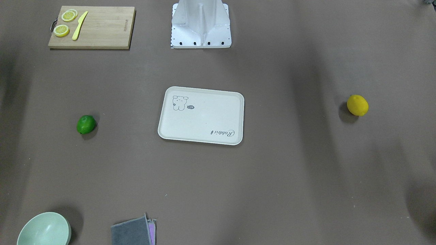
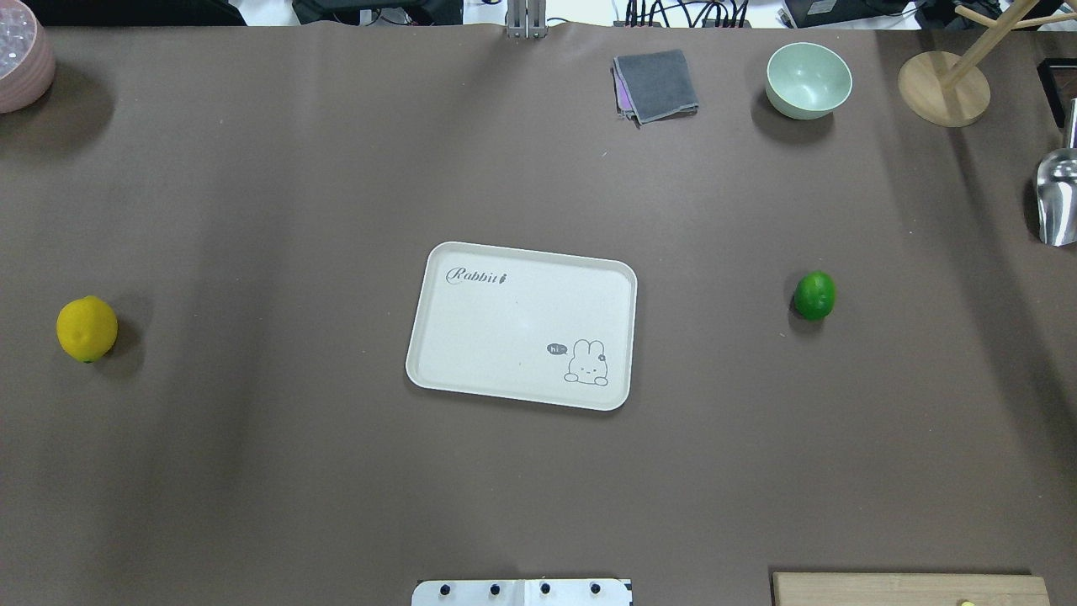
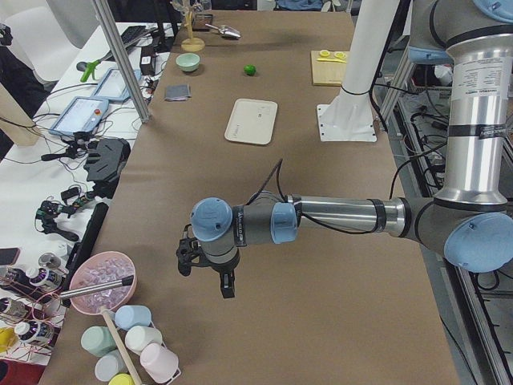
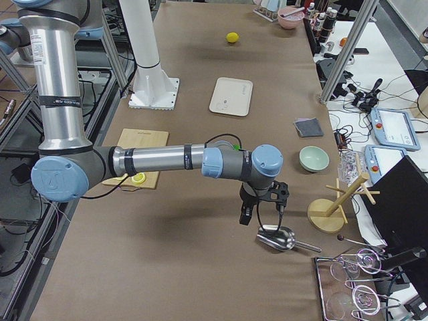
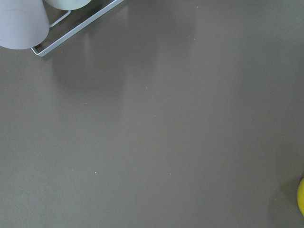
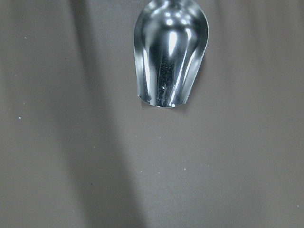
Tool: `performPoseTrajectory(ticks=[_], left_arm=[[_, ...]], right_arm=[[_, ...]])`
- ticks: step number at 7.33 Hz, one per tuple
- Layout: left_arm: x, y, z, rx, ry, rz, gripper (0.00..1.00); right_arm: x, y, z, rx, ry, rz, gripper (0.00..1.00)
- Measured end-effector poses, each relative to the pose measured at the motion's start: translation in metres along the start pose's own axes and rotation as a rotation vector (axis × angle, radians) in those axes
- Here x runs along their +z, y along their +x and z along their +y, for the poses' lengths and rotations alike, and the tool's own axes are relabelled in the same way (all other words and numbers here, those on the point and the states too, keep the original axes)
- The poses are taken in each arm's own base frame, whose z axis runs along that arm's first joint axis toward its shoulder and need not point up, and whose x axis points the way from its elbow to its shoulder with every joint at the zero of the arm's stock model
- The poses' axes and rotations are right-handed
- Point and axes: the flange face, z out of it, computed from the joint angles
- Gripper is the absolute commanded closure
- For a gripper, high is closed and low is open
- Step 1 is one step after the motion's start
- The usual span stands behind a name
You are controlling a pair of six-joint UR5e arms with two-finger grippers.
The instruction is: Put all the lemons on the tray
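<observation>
While the front-facing camera looks down on the brown counter point(image 1: 279, 190), the cream tray point(image 1: 204, 119) lies at its middle, with the green lemon point(image 1: 86, 124) well apart toward the robot's right and the yellow lemon point(image 1: 357, 105) well apart toward its left, both resting on the counter. From overhead the layout reads the same, and a metal scoop point(image 2: 1058, 198) shows at the right edge. Seen from the left end, the left end effector point(image 3: 205, 281) hangs over the counter near a pink bowl point(image 3: 103, 281); it is spread open. Seen from the right end, the right end effector point(image 4: 262, 215) hangs well above the scoop, likewise spread open. At the left wrist, only a sliver of the yellow lemon shows at the frame's right edge. At the right wrist, the scoop lies on the counter.
</observation>
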Motion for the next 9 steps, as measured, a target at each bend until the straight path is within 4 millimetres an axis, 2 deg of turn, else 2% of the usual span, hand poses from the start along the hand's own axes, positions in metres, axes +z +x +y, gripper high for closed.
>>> performPoseTrajectory(ticks=[3, 4, 5, 6, 7, 9], left_arm=[[0.002, 0.000, 0.000, -0.003, -0.005, 0.003, 0.03], [0.001, 0.003, -0.001, -0.002, -0.007, 0.010, 0.03], [0.001, 0.012, -0.006, 0.010, -0.010, 0.012, 0.03], [0.004, 0.030, -0.016, 0.034, -0.018, 0.008, 0.03], [0.008, 0.058, -0.029, 0.048, -0.028, 0.004, 0.03], [0.028, 0.126, -0.044, 0.051, -0.058, -0.015, 0.03]], right_arm=[[-0.003, -0.007, 0.001, -0.001, 0.002, -0.015, 0.00], [-0.001, -0.018, 0.001, -0.005, -0.008, -0.046, 0.00], [0.004, -0.038, 0.002, -0.012, -0.025, -0.080, 0.00], [0.007, -0.064, 0.004, -0.014, -0.039, -0.096, 0.00], [0.012, -0.092, 0.008, -0.014, -0.054, -0.098, 0.00], [0.025, -0.146, 0.010, -0.035, -0.082, -0.089, 0.00]])
